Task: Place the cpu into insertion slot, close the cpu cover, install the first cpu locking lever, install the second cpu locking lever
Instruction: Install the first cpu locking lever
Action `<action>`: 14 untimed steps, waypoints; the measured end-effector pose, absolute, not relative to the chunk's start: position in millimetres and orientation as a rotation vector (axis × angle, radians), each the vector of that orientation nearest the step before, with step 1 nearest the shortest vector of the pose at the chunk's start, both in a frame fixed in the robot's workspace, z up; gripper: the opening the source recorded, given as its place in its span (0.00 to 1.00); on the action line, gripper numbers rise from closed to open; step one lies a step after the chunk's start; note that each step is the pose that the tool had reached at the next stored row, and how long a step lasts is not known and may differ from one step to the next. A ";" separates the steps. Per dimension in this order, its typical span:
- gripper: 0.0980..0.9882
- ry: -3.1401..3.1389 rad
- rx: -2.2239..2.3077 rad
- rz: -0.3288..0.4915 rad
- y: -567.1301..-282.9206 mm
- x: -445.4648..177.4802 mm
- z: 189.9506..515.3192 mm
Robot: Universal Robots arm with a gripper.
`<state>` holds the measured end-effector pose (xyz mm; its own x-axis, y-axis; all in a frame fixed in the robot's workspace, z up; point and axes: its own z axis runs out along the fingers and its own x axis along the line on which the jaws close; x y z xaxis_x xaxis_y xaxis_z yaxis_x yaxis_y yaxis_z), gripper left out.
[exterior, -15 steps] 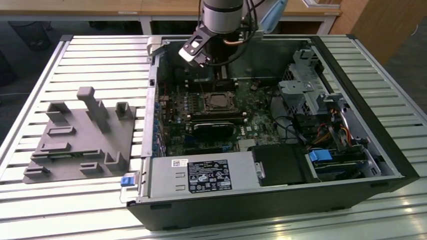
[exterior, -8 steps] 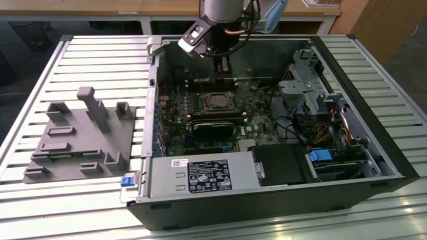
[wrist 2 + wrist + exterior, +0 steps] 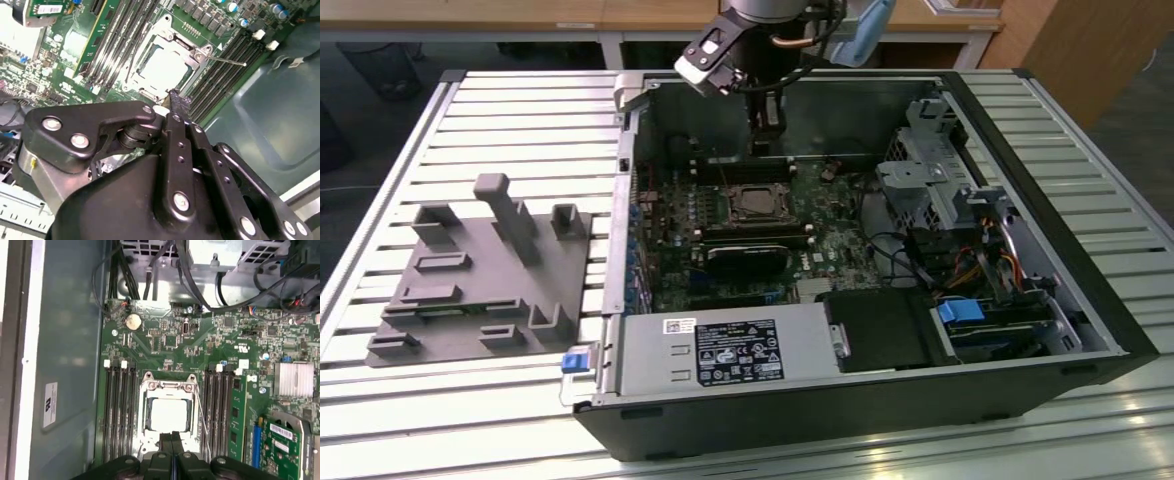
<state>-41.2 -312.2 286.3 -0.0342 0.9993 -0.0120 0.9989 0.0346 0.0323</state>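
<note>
The cpu (image 3: 169,415) lies flat in the insertion slot, which is itself hidden beneath the chip and the cpu cover (image 3: 167,386). The slot sits in the middle of the green motherboard (image 3: 165,345), between two banks of long black memory slots (image 3: 119,410). The cpu's pale metal top faces up through the cover's square window. Being square, it has no long axis, and its edges run parallel to the memory slots.

The cover is down over it in both wrist views. A thin locking lever (image 3: 200,412) runs beside one edge of the cover, its long axis nearly along the memory slots but slanting a little away from the frame. In the second wrist view this rod juts out over the slots with its end free. I cannot tell whether a second lever on the opposite edge is latched.

The gripper (image 3: 172,436) hovers just beside the near edge of the cover with its jaws pressed together and nothing between them. Its fingers (image 3: 164,460) cut off that edge of the frame, and its dark body blocks much of the board in the second wrist view.

In the exterior view the socket is small, so chip and cover are hard to separate. There the gripper hangs inside the open computer case (image 3: 1067,300), which lies on a slatted table (image 3: 520,110). A grey fixture (image 3: 480,270) lies at the exterior view's left.
</note>
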 end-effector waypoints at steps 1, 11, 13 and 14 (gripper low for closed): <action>0.01 2.249 2.148 0.024 -312.1 -41.2 286.3; 0.01 2.427 1.947 0.028 -312.2 -41.3 285.3; 0.01 2.447 1.923 0.028 -312.2 -41.4 285.2; 0.01 2.456 1.911 0.028 -312.2 -41.5 285.2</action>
